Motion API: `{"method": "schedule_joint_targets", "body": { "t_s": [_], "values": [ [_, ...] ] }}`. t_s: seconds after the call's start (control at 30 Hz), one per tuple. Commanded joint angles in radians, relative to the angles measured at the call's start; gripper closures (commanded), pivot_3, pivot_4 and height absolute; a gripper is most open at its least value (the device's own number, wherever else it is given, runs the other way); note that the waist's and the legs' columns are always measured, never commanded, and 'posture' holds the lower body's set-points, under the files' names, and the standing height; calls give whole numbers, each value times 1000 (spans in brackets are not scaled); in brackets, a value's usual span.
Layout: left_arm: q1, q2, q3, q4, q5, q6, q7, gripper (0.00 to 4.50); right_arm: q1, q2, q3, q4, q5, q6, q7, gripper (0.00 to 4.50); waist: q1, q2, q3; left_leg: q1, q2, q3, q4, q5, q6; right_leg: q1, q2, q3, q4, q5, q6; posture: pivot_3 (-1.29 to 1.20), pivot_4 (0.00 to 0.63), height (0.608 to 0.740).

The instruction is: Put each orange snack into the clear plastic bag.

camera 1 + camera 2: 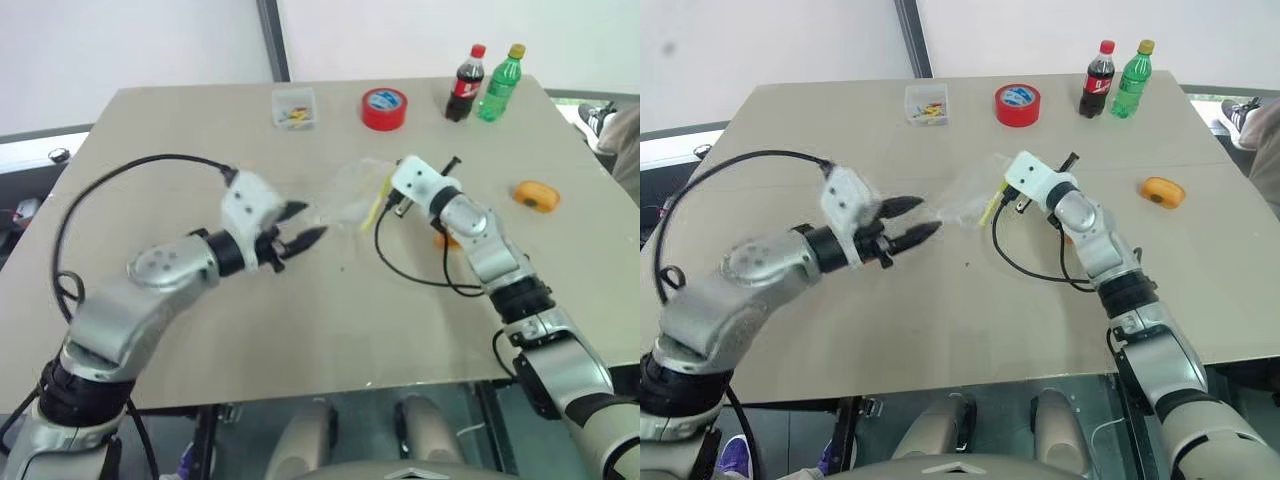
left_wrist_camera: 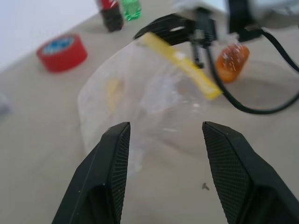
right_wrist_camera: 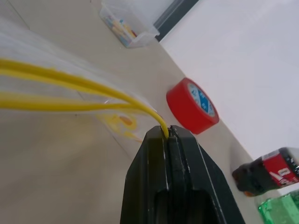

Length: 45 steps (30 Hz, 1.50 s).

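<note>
Right gripper (image 3: 167, 135): clenched on the yellow seal strip of the clear plastic bag (image 1: 350, 195), which I hold lifted off the table (image 1: 300, 330); the bag's mouth gapes a little, the two strips apart.

Left gripper (image 1: 305, 224): released, fingers (image 2: 110, 172) spread, nothing between them, just beside the bag's free end.

Orange snacks: one (image 1: 535, 195) lies on the table well off to my right; the other (image 2: 232, 60) lies under my right wrist, just right of the bag. Neither is in the bag.

Also on the table, far side: red tape roll (image 1: 384, 108), two bottles (image 1: 485, 85), small clear box (image 1: 294, 107).

Step in hand, as I judge it: opening the bag. Next move calls for my left gripper to pinch the other lip and spread the mouth before any snack goes in.
</note>
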Motion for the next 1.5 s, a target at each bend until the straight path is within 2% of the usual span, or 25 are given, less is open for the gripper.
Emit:
{"method": "schedule_joint_targets", "body": {
  "t_s": [0.03, 0.17, 0.37, 0.63, 1.17, 1.2, 1.27, 1.33, 1.37, 1.5],
  "values": [
    [2, -44, -48, -39, 166, -74, 62, 1906, -32, 17, -17, -36, 19, 61, 26, 4500, 0, 0, 0, 0, 0, 0, 0, 0, 0, 0, 0, 0, 0, 0, 0, 0, 150, 740],
    [-24, -95, -90, -13, 295, -52, 100, 1906, -31, 31, -9, -82, 22, 118, 51, 4500, -2, 0, 0, 0, 0, 0, 0, 0, 0, 0, 1, 0, 0, 0, 0, 0, 150, 740],
    [-50, -146, -114, 30, 401, -62, 87, 1906, -29, 36, 8, -122, 10, 148, 81, 4500, -2, 0, 0, 0, 0, 0, 0, 0, 0, -1, 1, 0, 1, 0, 0, 0, 150, 740],
    [-90, -205, -135, 40, 493, -97, 55, 1906, -30, 49, 16, -140, 6, 180, 85, 4500, -2, 0, 0, -1, 0, 0, 1, 0, 0, -1, 2, 0, 1, 0, 0, 0, 150, 740],
    [-81, -248, -142, 76, 596, -115, 11, 1906, -22, 74, 10, -157, 0, 236, 65, 4500, -2, 0, 0, 0, 0, 0, 3, 0, 0, -1, 2, 0, 4, 0, 0, 0, 150, 740],
    [-75, -250, -142, 77, 602, -118, 11, 2428, -22, 74, 10, -158, 0, 237, 65, 4500, -3, 0, 0, 0, 0, 0, 3, 0, 0, -1, 2, 0, 4, 0, 0, 0, 150, 740],
    [-66, -251, -146, 78, 612, -134, 4, 3080, -22, 76, 10, -160, 0, 239, 63, 4500, -3, 0, 0, 0, 0, 0, 3, 0, 0, -1, 2, 0, 4, 0, 0, 0, 150, 740],
    [-58, -254, -148, 84, 619, -152, 0, 4159, -23, 77, 10, -162, 1, 241, 62, 4500, -3, 0, 0, 0, 0, -1, 3, 0, 0, -1, 2, 0, 5, 0, 0, 0, 150, 740],
    [-54, -254, -148, 90, 625, -163, 0, 4467, -22, 77, 11, -163, 0, 242, 61, 4500, -2, 0, 0, 0, 0, 0, 3, 0, 0, -1, 2, 0, 5, 0, 0, 0, 150, 740],
    [-51, -257, -127, 123, 634, -201, -2, 4467, -17, 75, 10, -167, -1, 243, 58, 4500, -2, 0, 0, 0, 0, -1, 4, 0, 0, -1, 2, 0, 5, 0, 0, 0, 150, 740]
  ]
}}
